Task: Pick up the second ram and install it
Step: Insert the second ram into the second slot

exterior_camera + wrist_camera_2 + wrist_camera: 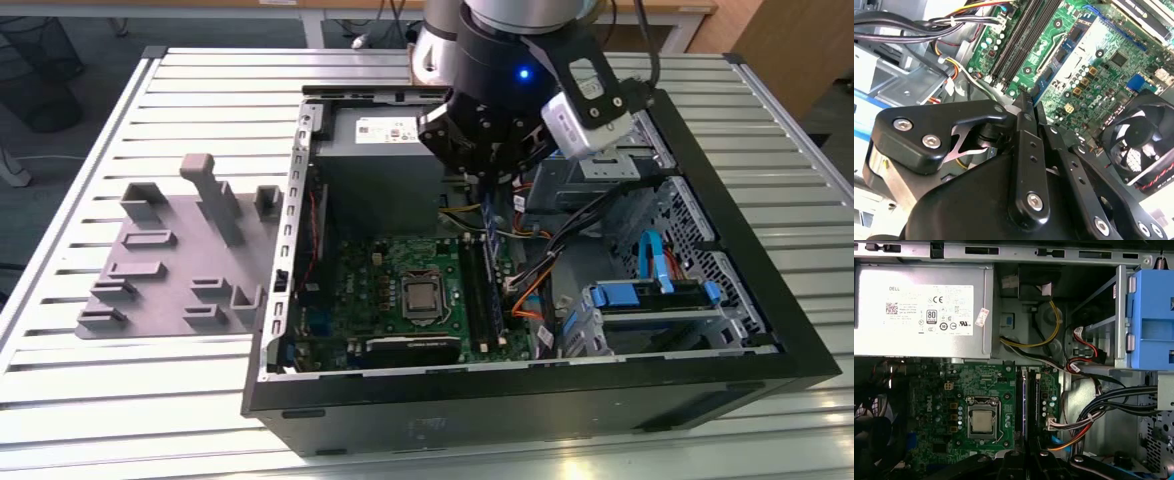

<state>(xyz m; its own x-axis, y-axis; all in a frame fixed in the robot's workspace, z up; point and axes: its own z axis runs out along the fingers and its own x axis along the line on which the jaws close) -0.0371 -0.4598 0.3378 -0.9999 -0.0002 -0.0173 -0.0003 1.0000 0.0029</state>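
My gripper [487,178] hangs inside the open computer case [747,200], above the green motherboard [387,280]. It is shut on the second ram [489,225], a thin blue-green stick held on edge and pointing down toward the black memory slots [481,295]. In the first wrist view the second ram [1025,405] shows as a narrow blue strip between the two long slots [1037,400], rising from the gripper [1026,462]. In the second wrist view the black fingers [1024,130] meet tightly, with the slots [1019,40] beyond their tips.
The silver power supply [380,150] sits behind the gripper. Bundled cables [561,240] and a blue drive bay [654,295] crowd the exterior view's right of the slots. The processor socket [422,295] lies beside them. A grey holder plate [174,250] stands outside the case.
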